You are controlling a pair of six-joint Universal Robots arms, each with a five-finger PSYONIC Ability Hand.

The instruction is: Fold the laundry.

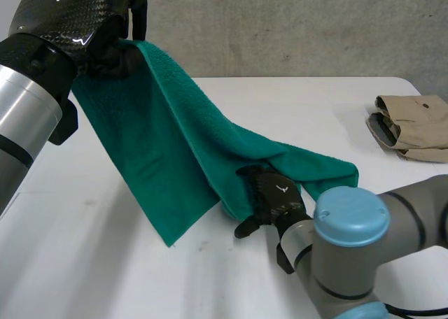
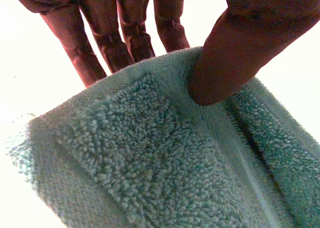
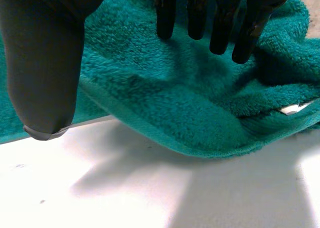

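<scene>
A green towel (image 1: 168,151) hangs from high at the back left down to the white table (image 1: 105,263), where its lower end lies bunched. My left hand (image 1: 105,50) holds the raised end up, thumb (image 2: 225,63) and fingers (image 2: 125,33) pinching the towel's (image 2: 165,163) hem between them. My right hand (image 1: 269,196) rests low by the bunched end on the table. In its wrist view the fingers (image 3: 215,23) are straight and the thumb (image 3: 45,73) stands apart, with the towel's (image 3: 165,98) folded edge under the palm and nothing pinched.
A folded beige garment (image 1: 413,126) lies at the table's right edge. A grey wall (image 1: 294,25) stands behind the table.
</scene>
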